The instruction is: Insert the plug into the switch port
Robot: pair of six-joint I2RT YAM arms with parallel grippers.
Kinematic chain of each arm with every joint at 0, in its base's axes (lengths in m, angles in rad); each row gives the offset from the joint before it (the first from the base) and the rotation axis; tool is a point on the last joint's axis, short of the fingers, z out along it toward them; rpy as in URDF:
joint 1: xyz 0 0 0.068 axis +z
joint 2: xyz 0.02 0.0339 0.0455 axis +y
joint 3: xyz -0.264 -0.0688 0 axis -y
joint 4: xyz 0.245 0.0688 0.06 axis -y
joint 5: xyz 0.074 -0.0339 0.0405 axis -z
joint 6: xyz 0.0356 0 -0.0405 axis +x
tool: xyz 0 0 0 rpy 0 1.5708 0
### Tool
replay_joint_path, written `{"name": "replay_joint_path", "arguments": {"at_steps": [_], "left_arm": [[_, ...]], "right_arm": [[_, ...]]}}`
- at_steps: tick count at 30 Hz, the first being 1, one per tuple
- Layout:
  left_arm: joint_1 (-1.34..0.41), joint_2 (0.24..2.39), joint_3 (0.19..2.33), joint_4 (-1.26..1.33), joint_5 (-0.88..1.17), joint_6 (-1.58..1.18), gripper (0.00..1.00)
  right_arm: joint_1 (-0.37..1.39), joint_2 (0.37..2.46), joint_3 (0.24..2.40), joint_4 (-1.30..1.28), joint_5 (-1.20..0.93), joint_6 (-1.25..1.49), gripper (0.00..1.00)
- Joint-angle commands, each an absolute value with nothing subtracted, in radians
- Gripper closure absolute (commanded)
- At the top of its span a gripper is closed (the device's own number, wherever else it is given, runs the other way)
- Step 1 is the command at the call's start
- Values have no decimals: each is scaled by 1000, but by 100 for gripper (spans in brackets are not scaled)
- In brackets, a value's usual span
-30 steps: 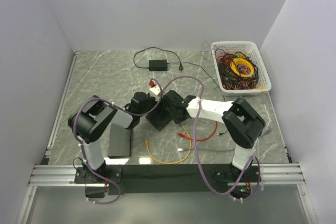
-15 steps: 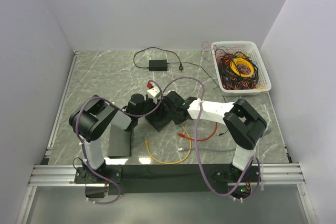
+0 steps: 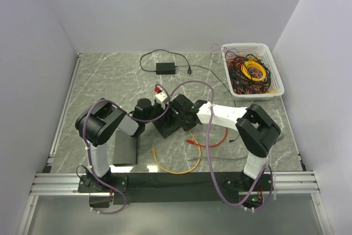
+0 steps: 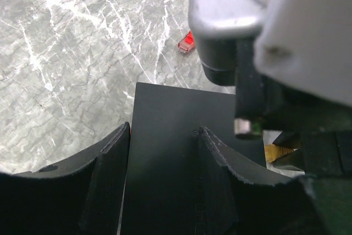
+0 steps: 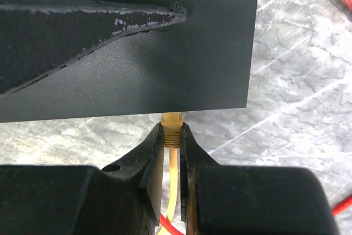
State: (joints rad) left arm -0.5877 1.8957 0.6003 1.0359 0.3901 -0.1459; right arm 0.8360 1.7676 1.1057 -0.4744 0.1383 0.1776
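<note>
Over the last second both my wrists have hardly shifted in the overhead view, and the switch [image 3: 168, 124] has barely moved. I read that as fine lining-up, not seating. My right hand [image 5: 171, 136] is clamped on the plug [image 5: 171, 120], its nose touching the switch's near edge with the body still outside. My left hand [image 4: 162, 136] has its fingers apart over the switch's top. The switch is a matte black, sharp-edged slab, the plug a glossy yellow with a ribbed boot on a thin limp cable [image 3: 170, 167], and the worktop [image 3: 110, 81] is smooth grey with white veins.
</note>
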Motion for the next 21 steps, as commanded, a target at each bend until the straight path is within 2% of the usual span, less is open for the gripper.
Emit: {"name": "replay_joint_path", "arguments": {"at_steps": [1, 13, 21], "left_arm": [[-680, 1930, 577, 957, 713, -179, 46], [-678, 1942, 591, 962, 710, -207, 44], [-617, 1942, 638, 899, 635, -248, 29]], "right_arm": [[822, 1712, 1298, -17, 195, 170, 100], [753, 1827, 1321, 86, 190, 209, 100], [730, 1911, 1394, 118, 132, 167, 100]]}}
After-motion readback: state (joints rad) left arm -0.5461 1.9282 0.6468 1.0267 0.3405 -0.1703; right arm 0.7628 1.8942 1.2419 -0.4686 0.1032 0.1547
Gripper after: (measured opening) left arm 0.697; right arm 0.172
